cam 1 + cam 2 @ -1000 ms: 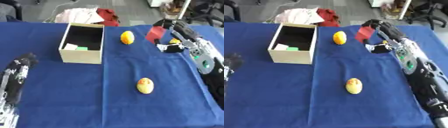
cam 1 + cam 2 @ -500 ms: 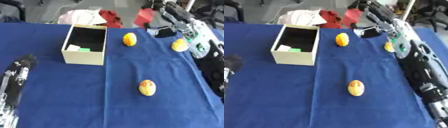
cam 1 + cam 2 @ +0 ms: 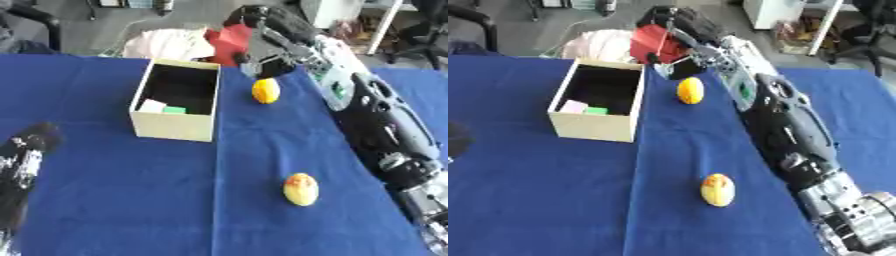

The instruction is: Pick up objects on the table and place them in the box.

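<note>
Above the blue worktop [image 3: 114,200], our right hand [image 3: 677,26] holds a red block [image 3: 651,44] in curled fingers just beyond the box [image 3: 177,100]; we should carry it left over the opening before releasing, leaving two yellow fruits [image 3: 300,189] waiting

blue tablecloth [image 3: 131,200] | pale cloth heap [image 3: 171,45] behind table | grey floor [image 3: 96,25]
</note>
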Motion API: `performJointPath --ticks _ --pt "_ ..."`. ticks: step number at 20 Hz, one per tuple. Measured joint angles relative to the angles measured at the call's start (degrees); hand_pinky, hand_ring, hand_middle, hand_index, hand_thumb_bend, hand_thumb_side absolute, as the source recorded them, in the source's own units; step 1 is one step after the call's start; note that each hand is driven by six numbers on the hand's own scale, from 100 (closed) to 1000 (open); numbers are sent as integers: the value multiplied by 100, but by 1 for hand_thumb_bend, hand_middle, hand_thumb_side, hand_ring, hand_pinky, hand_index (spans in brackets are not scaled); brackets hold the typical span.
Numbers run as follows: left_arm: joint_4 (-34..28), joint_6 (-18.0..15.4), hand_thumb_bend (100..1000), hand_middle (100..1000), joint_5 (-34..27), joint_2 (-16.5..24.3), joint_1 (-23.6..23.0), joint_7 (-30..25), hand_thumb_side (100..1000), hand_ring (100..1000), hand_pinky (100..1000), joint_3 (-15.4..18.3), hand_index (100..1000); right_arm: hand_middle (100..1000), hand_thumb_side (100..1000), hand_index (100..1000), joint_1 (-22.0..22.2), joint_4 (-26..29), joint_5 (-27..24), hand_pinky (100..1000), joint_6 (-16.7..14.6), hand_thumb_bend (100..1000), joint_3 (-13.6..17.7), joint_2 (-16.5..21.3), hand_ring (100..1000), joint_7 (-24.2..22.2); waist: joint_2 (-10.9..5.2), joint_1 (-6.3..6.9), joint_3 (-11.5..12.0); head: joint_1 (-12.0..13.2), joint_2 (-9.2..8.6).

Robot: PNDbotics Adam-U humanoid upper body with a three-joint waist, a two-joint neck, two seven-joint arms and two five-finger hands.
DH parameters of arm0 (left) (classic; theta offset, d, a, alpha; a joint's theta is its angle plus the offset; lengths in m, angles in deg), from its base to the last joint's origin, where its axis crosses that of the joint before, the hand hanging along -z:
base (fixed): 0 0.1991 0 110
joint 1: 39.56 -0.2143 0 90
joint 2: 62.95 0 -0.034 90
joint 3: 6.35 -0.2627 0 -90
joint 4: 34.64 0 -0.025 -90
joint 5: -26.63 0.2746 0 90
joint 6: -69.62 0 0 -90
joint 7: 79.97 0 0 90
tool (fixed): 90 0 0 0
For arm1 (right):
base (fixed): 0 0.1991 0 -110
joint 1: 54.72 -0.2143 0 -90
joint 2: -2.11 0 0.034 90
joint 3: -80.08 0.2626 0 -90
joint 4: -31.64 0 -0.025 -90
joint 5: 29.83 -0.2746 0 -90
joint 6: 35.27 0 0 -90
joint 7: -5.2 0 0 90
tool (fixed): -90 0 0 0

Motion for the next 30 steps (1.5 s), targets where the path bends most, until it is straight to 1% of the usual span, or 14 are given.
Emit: performJointPath --ticks 3,5,6,7,10,11,14,15,19,20,21,25,27,30 --pt "-19 1 108 751 -7 0 57 -38 644 782 885 -39 826 527 198 774 -73 -294 324 772 96 100 138 -212 583 49 55 0 159 -143 -92" --pt "-29 0 108 751 -15 -1 86 -56 643 782 885 -56 826 575 198 820 -84 -459 521 779 153 100 214 -333 606 81 70 0 222 -214 -145" --pt "-30 0 108 751 -26 -1 91 -64 643 782 885 -58 826 625 199 860 -94 -534 630 787 180 100 249 -387 632 94 76 0 241 -245 -166" --pt "-30 -1 108 751 -34 -1 92 -72 643 782 885 -60 826 640 199 874 -98 -595 723 790 199 100 274 -435 641 104 77 0 245 -264 -175" --pt "-30 6 109 751 -51 -1 95 -89 643 782 886 -83 826 744 207 950 -99 -756 989 814 223 100 315 -544 706 65 77 0 245 -298 -205" --pt "-30 8 110 751 -52 -1 95 -91 642 782 886 -88 826 764 210 963 -99 -804 1060 822 213 100 315 -568 724 22 77 0 244 -298 -207" --pt "-30 8 112 751 -53 -2 95 -92 642 782 886 -88 826 820 223 1000 -99 -917 1204 845 140 100 310 -595 771 -210 77 0 224 -298 -208" --pt "-30 8 112 751 -53 -2 95 -92 642 782 886 -88 826 841 227 1000 -99 -932 1230 853 102 100 297 -595 785 -314 77 0 205 -298 -208" --pt "-30 8 112 750 -53 -2 92 -92 642 782 886 -88 827 915 234 1000 -115 -917 1245 881 -28 100 244 -586 829 -648 77 0 141 -292 -208" --pt "-30 8 113 750 -53 -2 90 -92 642 782 886 -88 827 935 277 1000 -117 -908 1228 890 -60 100 229 -585 844 -715 77 0 124 -290 -208" --pt "-30 8 113 750 -53 -2 87 -92 641 782 886 -88 827 949 300 1000 -117 -884 1194 895 -91 100 208 -576 854 -778 77 0 110 -288 -208" --pt "-30 9 114 750 -53 -2 75 -91 641 781 886 -88 827 1000 367 1000 -124 -715 989 924 -200 100 126 -510 906 -953 76 0 59 -275 -206" --pt "-30 8 116 750 -53 -2 62 -90 641 781 886 -87 827 1000 368 1000 -150 -624 887 932 -245 100 76 -468 918 -1036 75 0 47 -269 -205" --pt "-30 8 117 750 -53 -2 32 -86 641 781 886 -85 827 1000 316 1000 -190 -477 743 936 -323 100 -10 -397 921 -1145 71 0 7 -261 -197"
